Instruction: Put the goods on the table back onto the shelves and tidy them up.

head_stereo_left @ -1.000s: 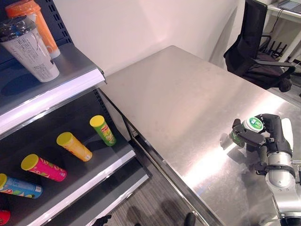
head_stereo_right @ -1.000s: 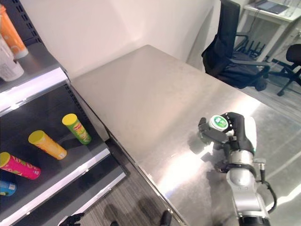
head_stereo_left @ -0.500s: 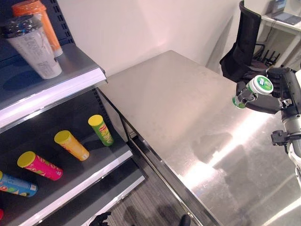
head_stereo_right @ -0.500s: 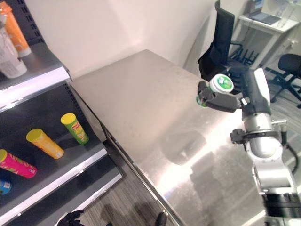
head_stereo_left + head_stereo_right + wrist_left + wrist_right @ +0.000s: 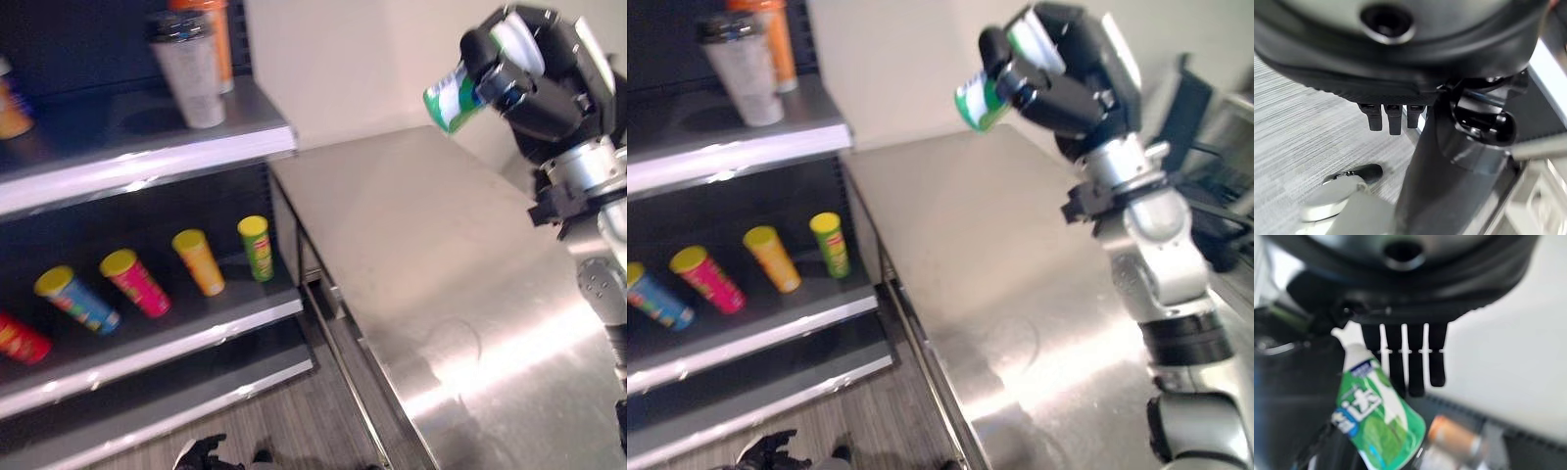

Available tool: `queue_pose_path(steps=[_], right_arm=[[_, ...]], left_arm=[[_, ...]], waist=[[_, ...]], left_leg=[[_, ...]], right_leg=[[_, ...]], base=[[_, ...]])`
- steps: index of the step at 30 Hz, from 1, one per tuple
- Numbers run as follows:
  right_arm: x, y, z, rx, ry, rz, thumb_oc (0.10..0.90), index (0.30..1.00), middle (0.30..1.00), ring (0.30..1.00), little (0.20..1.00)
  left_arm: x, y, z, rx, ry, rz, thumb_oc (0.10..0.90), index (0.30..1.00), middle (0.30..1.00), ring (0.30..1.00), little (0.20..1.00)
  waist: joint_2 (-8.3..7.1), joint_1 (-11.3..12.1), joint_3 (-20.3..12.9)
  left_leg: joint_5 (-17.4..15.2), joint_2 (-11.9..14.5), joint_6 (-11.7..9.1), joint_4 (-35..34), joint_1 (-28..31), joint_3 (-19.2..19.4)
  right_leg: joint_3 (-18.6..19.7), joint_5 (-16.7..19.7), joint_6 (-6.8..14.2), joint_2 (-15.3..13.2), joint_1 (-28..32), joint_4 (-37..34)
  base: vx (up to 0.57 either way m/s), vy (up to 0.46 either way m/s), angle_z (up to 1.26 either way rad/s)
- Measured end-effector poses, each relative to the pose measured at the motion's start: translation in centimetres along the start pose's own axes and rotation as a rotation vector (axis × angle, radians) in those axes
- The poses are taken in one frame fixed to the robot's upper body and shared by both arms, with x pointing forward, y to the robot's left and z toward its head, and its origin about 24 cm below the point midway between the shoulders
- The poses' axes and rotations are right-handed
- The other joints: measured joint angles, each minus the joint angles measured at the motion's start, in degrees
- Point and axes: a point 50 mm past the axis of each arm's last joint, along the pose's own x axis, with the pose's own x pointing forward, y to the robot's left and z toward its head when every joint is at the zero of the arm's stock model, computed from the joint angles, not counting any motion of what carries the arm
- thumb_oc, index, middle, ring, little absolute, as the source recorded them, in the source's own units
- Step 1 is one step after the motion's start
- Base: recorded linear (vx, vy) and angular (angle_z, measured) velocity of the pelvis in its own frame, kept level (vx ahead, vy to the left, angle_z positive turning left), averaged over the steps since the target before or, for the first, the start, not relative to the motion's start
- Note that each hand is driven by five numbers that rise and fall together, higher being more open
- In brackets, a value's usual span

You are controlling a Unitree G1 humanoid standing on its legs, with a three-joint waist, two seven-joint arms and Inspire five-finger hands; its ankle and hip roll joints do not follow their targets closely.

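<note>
Now your right robot hand (image 5: 534, 73) is up high at the upper right of the frame, with its fingers curled tight around a green and white can (image 5: 451, 96). The can is tilted in the air, well above the shiny tabletop (image 5: 441, 264). At the left you see the shelves (image 5: 147, 157). A white cup (image 5: 188, 67) and an orange bottle (image 5: 217, 39) stand on the top shelf. Five colourful tubes lie side by side on the lower shelf, the green tube (image 5: 258, 247) nearest the tabletop. Your left robot hand (image 5: 1391, 115) hangs over the grey floor (image 5: 1298, 132) with its fingers loose, holding nothing.

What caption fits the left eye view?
Right hand holds a green can raised above the steel table, beside the shelves.
</note>
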Motion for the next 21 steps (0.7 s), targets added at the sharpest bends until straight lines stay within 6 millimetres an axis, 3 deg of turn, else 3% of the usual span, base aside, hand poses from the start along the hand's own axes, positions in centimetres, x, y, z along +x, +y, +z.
queue_pose_path(steps=[2, 4, 5, 6, 8, 9, 10, 11, 12, 13, 14, 15, 16, 17, 18, 19, 20, 21], right_arm=[[0.0, 0.1, 0.0, 0.009, -0.004, 0.006, 0.4, 0.3, 0.3, 0.3, 0.3], [0.0, 0.2, -0.2, 0.02, -0.004, 0.003, 0.4, 0.3, 0.3, 0.3, 0.3], [0.0, 0.4, -0.4, 0.039, -0.008, -0.001, 0.4, 0.3, 0.3, 0.3, 0.3], [-0.4, 0.1, -0.6, 0.042, 0.001, -0.013, 0.4, 0.3, 0.3, 0.3, 0.3], [-1.0, -0.2, -1.0, 0.05, 0.014, -0.036, 0.4, 0.3, 0.3, 0.3, 0.3], [-1.9, -0.1, -1.9, 0.105, 0.012, -0.066, 0.4, 0.3, 0.3, 0.3, 0.3], [-2.6, 0.3, -3.1, 0.182, 0.008, -0.116, 0.4, 0.3, 0.3, 0.3, 0.3], [-3.3, 0.6, -4.0, 0.205, 0.032, -0.134, 0.4, 0.3, 0.3, 0.3, 0.3], [-3.5, 1.3, -4.7, 0.252, 0.034, -0.148, 0.4, 0.3, 0.3, 0.3, 0.3], [-3.5, 1.0, -4.6, 0.251, 0.026, -0.169, 0.4, 0.3, 0.3, 0.3, 0.3], [-3.6, 1.0, -4.8, 0.252, 0.036, -0.184, 0.4, 0.3, 0.3, 0.3, 0.3], [-4.0, 1.0, -5.4, 0.245, 0.07, -0.193, 0.4, 0.3, 0.3, 0.3, 0.3], [-3.8, 1.3, -5.2, 0.241, 0.048, -0.203, 0.4, 0.3, 0.3, 0.3, 0.3], [-3.1, 3.7, -4.7, 0.274, 0.014, -0.141, 0.4, 0.3, 0.3, 0.3, 0.3], [-2.1, 6.1, -2.8, 0.275, -0.06, 0.003, 0.4, 0.3, 0.3, 0.3, 0.3], [-1.8, 6.7, -1.9, 0.243, -0.087, 0.065, 0.4, 0.3, 0.3, 0.3, 0.3], [-1.6, 5.8, -0.9, 0.136, -0.071, 0.121, 0.4, 0.3, 0.3, 0.3, 0.3], [-0.2, 6.8, -0.7, 0.185, -0.115, 0.133, 0.4, 0.3, 0.3, 0.3, 0.3]], left_arm=[[-0.3, 1.3, -0.9, 0.017, 0.024, 0.031, 0.8, 0.9, 0.9, 0.9, 0.9], [-0.5, 1.7, -1.8, 0.023, 0.051, 0.043, 0.8, 0.9, 0.9, 0.9, 0.9], [-0.7, 1.5, -2.3, 0.022, 0.071, 0.036, 0.8, 0.9, 0.9, 0.9, 0.9], [-0.7, 0.6, -2.9, 0.016, 0.09, 0.015, 0.8, 0.9, 0.9, 0.9, 0.9], [-0.5, -0.1, -2.4, 0.005, 0.077, -0.002, 0.8, 0.9, 0.9, 0.9, 0.9], [-0.3, 0.1, -1.9, 0.008, 0.064, 0.004, 0.8, 0.9, 0.9, 0.9, 0.9], [-0.3, 0.0, -1.9, 0.013, 0.072, -0.006, 0.8, 0.9, 0.9, 0.9, 0.9], [-0.2, -0.4, -1.9, 0.027, 0.075, -0.019, 0.8, 0.9, 0.9, 0.9, 0.9], [-0.4, -0.4, -2.6, 0.065, 0.099, -0.027, 0.8, 0.9, 0.9, 0.9, 0.9], [-0.5, -0.6, -3.2, 0.088, 0.124, -0.048, 0.8, 0.9, 0.9, 0.9, 0.9], [-0.6, -0.4, -3.6, 0.097, 0.141, -0.042, 0.8, 0.9, 0.9, 0.9, 0.9], [-1.0, 1.1, -4.7, 0.116, 0.17, -0.008, 0.8, 0.9, 0.9, 0.9, 0.9], [-1.2, 2.4, -5.1, 0.109, 0.196, 0.025, 0.8, 0.9, 0.9, 0.9, 0.9], [-1.3, 4.1, -4.5, 0.142, 0.169, 0.066, 0.8, 0.9, 0.9, 0.9, 0.9], [-1.2, 5.2, -3.3, 0.17, 0.135, 0.089, 0.8, 0.9, 0.9, 0.9, 0.9], [-0.8, 4.8, -2.4, 0.173, 0.103, 0.08, 0.8, 0.9, 0.9, 0.9, 0.9], [-0.6, 3.4, -1.2, 0.174, 0.044, 0.048, 0.8, 0.9, 0.9, 0.9, 0.9], [-0.9, 2.2, -3.1, 0.119, 0.1, 0.031, 0.8, 0.9, 0.9, 0.9, 0.9]], waist=[[-1.57, -1.89, 0.25], [-1.22, -3.32, 0.12], [-0.76, -4.25, 0.07], [0.37, -6.49, -0.12], [0.76, -7.63, -0.29], [-0.31, -6.44, -1.15], [-0.89, -5.94, -1.52], [-0.82, -5.56, -2.29], [-1.22, -4.46, -2.79], [-1.57, -4.39, -3.18], [-1.46, -4.17, -3.37], [-3.1, -3.72, -4.26], [-4.67, -3.89, -4.27], [-4.42, -4.2, -4.18], [-5.12, -4.3, -3.4], [-4.79, -4.52, -2.98], [-4.95, -4.02, -2.83], [-4.1, -3.38, -3.08]], left_leg=[[-2.38, 3.39, -1.62, 9.11, 0.99, 2.26], [-3.43, 4.98, -3.2, 10.94, 3.92, 1.92], [-3.56, 4.66, -3.75, 9.11, 6.27, 1.28], [-4.19, 2.89, -4.12, 1.0, 9.7, 2.34], [-5.82, -0.19, -2.46, -4.61, 11.56, 4.69], [-7.71, -3.31, -0.15, -5.2, 10.98, 4.48], [-8.29, -5.43, 0.68, -4.86, 9.75, 4.7], [-8.64, -8.25, 2.79, -4.76, 9.88, 4.9], [-9.02, -11.41, 5.35, -4.61, 9.33, 5.25], [-8.72, -14.32, 8.09, -5.93, 9.32, 5.38], [-8.13, -14.97, 8.62, -5.91, 9.24, 5.39], [-8.3, -15.96, 9.41, -4.3, 7.38, 5.36], [-8.52, -15.97, 10.21, -2.65, 5.69, 5.05], [-7.65, -14.52, 12.53, -3.37, 5.69, 4.83], [-6.29, -13.83, 13.32, -3.19, 3.59, 4.0], [-5.29, -13.55, 13.06, -3.36, 2.84, 2.31], [-3.24, -13.53, 11.11, -5.54, 3.55, 0.38], [-2.35, -12.13, 9.25, -9.16, 5.22, 2.16]], right_leg=[[-2.42, 0.36, -0.11, -1.3, 0.5, 0.06], [-2.84, 1.64, 1.38, -1.57, 0.31, 1.04], [-2.64, 0.91, 2.1, -2.26, -0.1, 2.06], [-3.33, 2.2, 3.98, -4.75, -1.34, 4.42], [-3.95, 3.71, 5.82, -8.18, -2.06, 5.93], [-1.79, 6.01, 7.34, -11.47, -3.38, 6.15], [-2.75, 7.55, 7.22, -14.1, -3.0, 6.37], [-2.54, 10.05, 8.08, -16.57, -2.94, 6.75], [-2.67, 12.77, 7.06, -19.56, -2.92, 6.53], [-2.23, 15.76, 7.92, -22.45, -3.65, 6.52], [-2.83, 19.03, 6.68, -23.61, -4.21, 6.37], [-3.31, 19.36, 6.94, -23.04, -4.88, 7.77], [-0.24, 21.34, 5.53, -24.42, -5.82, 9.64], [9.78, 20.57, 6.42, -21.81, -9.19, 14.75], [14.65, 8.07, 12.94, -16.42, -11.26, 20.62], [17.45, -1.47, 10.98, -10.66, -11.67, 25.58], [24.41, -8.81, 3.33, 3.8, -1.71, 9.93], [17.23, -8.31, 3.09, 2.79, 0.05, 6.61]], base=[[-0.18, 0.301, 0.55], [-0.1, 0.247, 0.31], [-0.1, 0.285, 0.42], [-0.1, 0.283, 0.54], [-0.13, 0.41, 0.64], [-0.17, 0.598, 0.59], [-0.17, 0.547, 0.6], [-0.22, 0.627, 0.49], [-0.16, 0.377, 0.42], [-0.15, 0.363, 0.17], [-0.11, 0.237, 0.2], [-0.16, 0.338, 0.23], [-0.21, 0.205, 0.58], [-0.2, 0.087, 0.71], [-0.16, -0.041, 0.69], [0.03, -0.166, 0.8], [0.07, -0.266, 0.24], [0.1, -0.286, 0.0]])
